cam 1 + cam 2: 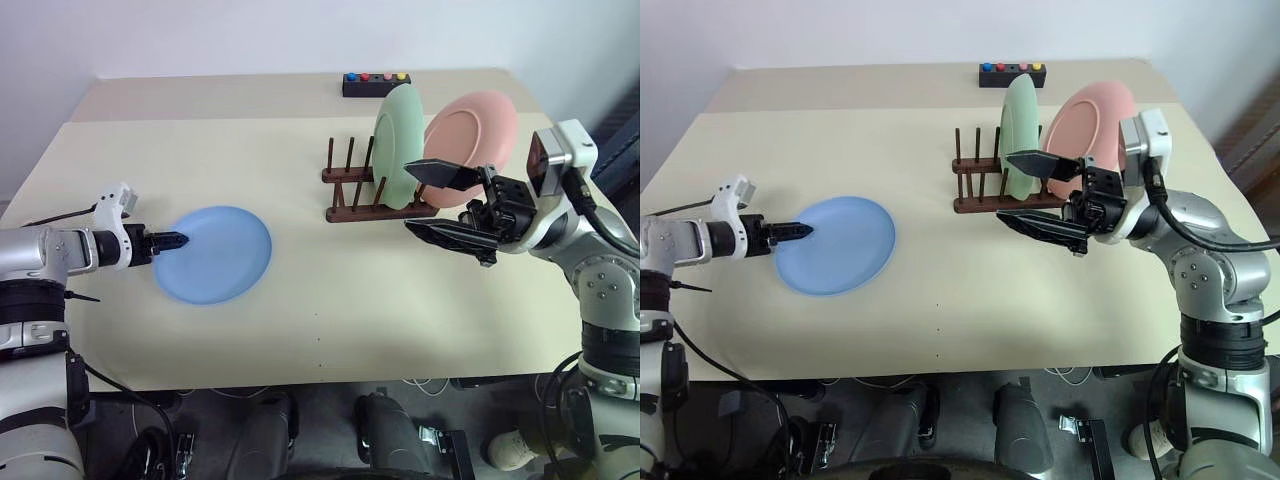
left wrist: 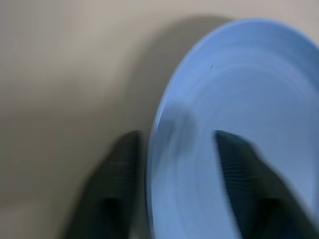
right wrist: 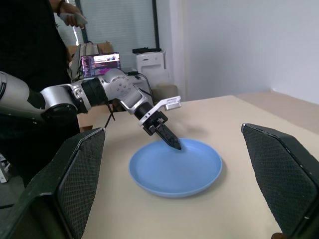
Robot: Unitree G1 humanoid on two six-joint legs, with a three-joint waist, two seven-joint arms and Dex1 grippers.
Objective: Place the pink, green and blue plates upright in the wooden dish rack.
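We see the blue plate (image 1: 214, 254) lying flat at the table's near left, our left gripper (image 1: 172, 241) about half open astride its left rim, while green plate (image 1: 399, 145) and pink plate (image 1: 470, 133) stand upright in the wooden dish rack (image 1: 352, 186), whose rails run left-right, partly hidden by our wide-open, empty right gripper (image 1: 440, 201).

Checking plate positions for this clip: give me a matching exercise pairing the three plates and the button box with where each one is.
Things:
1. blue plate
2. green plate
3. pink plate
4. black button box

Places:
A. at the far edge of the table, behind the rack
B. upright in the dish rack, at its end near the right gripper
C. flat on the table, the left gripper at its rim
D. upright in the rack, between the empty pegs and another plate

Pairs: 1-C, 2-D, 3-B, 4-A
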